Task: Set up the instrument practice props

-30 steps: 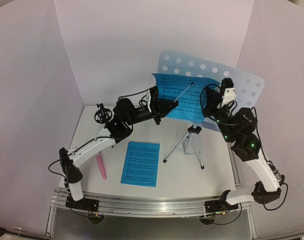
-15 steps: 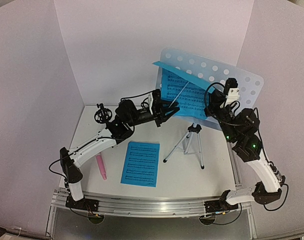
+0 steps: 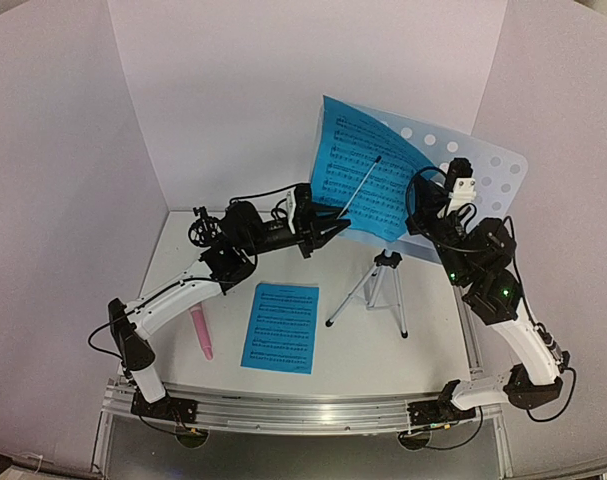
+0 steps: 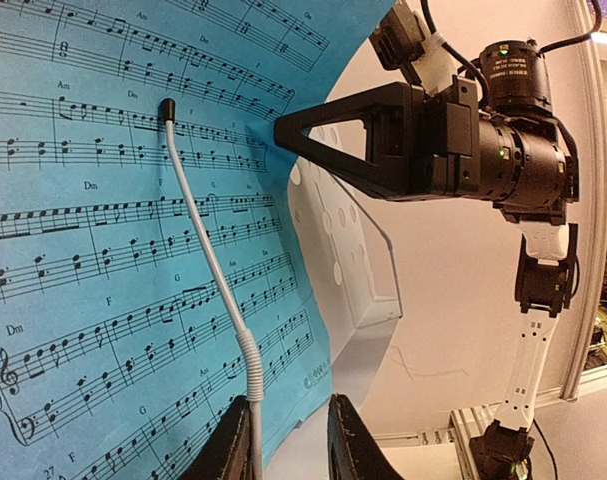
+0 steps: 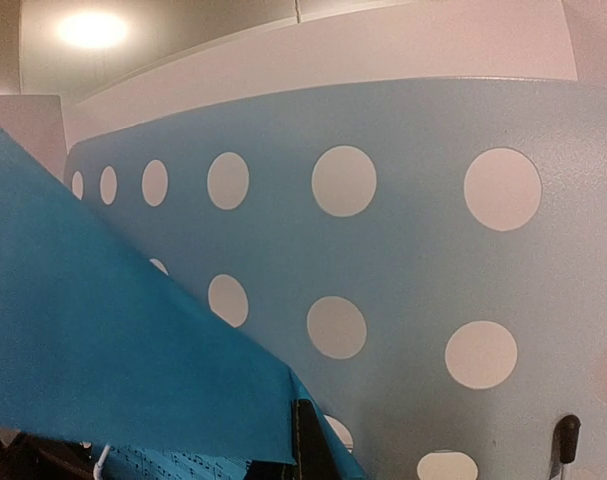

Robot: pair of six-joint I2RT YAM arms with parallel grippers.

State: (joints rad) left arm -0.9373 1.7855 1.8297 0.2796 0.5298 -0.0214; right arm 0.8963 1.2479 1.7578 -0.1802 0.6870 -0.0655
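A silver tripod music stand (image 3: pixel 383 285) carries a perforated pale desk (image 3: pixel 488 175). One blue sheet-music page (image 3: pixel 368 175) lies against the desk under a thin white holder arm (image 3: pixel 363 185). My left gripper (image 3: pixel 333 228) is at the page's lower left corner. In the left wrist view it (image 4: pixel 293 445) stands open, with the white arm (image 4: pixel 208 270) beside one finger. My right gripper (image 3: pixel 420 215) is shut on the page's right edge, and the page (image 5: pixel 103 350) drapes over its finger (image 5: pixel 309 445). A second blue page (image 3: pixel 283 327) and the pink microphone (image 3: pixel 200 333) lie on the table. The black mic mount (image 3: pixel 201 230) stands at the back left.
White walls close the table at the back and on both sides. The stand's tripod legs spread over the middle right of the table. My left arm reaches over the table's left half, above the mic mount.
My left gripper has opened, let go of the page and drawn back slightly to the left. The page's folded top has swung up, but its upper right still curls forward off the desk. The right gripper keeps its hold.
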